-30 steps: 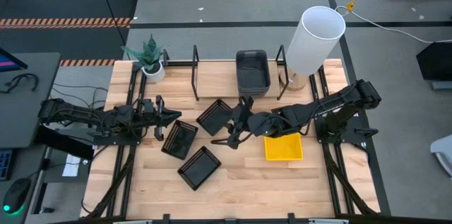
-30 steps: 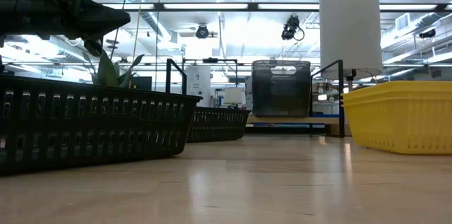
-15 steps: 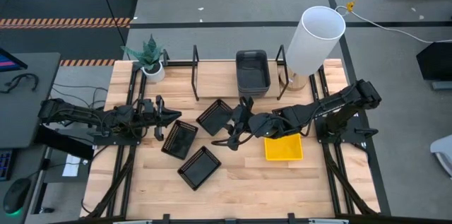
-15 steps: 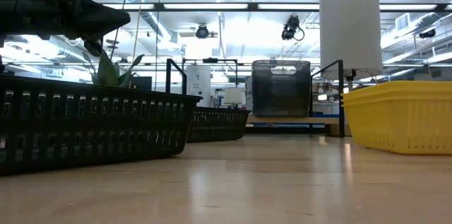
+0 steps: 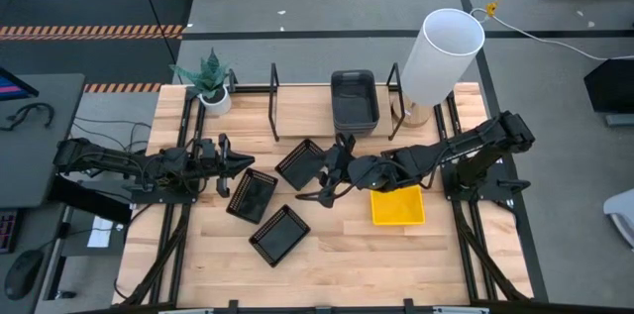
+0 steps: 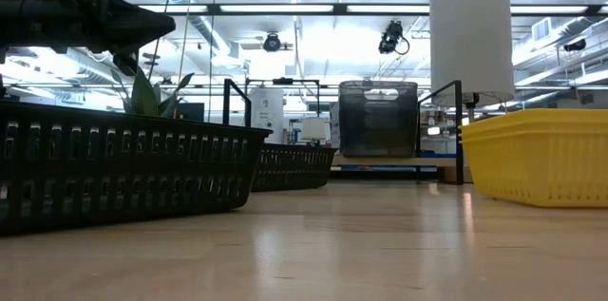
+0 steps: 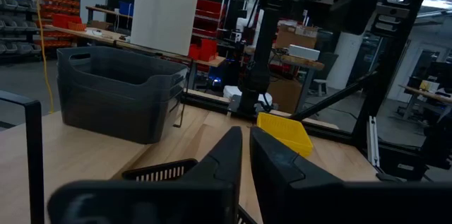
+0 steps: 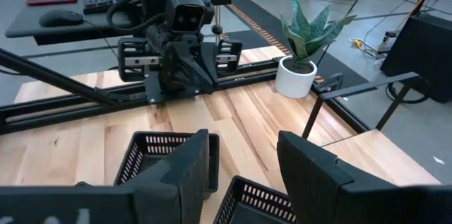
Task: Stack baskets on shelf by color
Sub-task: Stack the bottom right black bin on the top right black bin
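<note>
Three black slatted baskets lie on the tabletop: one under my right gripper, one near my left gripper, one nearer the front. A yellow basket rests on the table at the right. Nested dark grey baskets stand on the shelf along the far edge. My right gripper is open above the first black basket's rim; I cannot tell whether it touches. My left gripper is shut and empty, pointing toward the table's right, just left of the baskets.
A potted plant stands at the shelf's left end and a tall white lamp shade at its right end. Black bracket uprights rise from the shelf. Bare wood lies along the front edge.
</note>
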You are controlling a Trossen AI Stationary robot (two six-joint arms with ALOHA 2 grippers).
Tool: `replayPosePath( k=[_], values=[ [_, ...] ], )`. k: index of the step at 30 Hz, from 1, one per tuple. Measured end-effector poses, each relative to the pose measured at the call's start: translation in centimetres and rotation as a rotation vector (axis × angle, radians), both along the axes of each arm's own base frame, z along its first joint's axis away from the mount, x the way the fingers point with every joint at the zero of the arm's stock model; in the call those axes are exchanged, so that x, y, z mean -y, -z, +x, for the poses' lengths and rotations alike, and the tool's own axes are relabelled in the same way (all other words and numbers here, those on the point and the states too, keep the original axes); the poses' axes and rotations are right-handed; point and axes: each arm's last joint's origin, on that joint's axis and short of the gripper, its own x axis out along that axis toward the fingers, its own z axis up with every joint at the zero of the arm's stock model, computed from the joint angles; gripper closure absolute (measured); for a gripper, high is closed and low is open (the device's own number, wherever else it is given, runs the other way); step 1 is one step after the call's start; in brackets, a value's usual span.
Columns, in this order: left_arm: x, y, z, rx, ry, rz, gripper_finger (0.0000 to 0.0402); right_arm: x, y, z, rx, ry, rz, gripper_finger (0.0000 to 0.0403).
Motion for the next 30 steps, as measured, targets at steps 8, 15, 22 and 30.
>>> replayPosePath(
  k=[8, 15, 22, 30],
  values=[
    [0.0, 0.0, 0.0, 0.000, 0.000, 0.000, 0.0373, 0.3, -0.7, -1.0, -0.023, -0.071, 0.086, 0.0235],
    [0.0, 0.0, 0.0, 0.000, 0.000, 0.000, 0.0363, 0.7, 0.3, -2.7, -0.195, -0.031, 0.162, 0.0248],
    [0.0, 0.0, 0.0, 0.000, 0.000, 0.000, 0.0370, 0.3, 3.6, -3.2, -0.253, -0.019, 0.174, 0.0250],
    [0.0, 0.0, 0.0, 0.000, 0.000, 0.000, 0.0369, 1.5, 4.9, -3.0, -0.238, 0.011, 0.209, 0.0250]
  ],
)
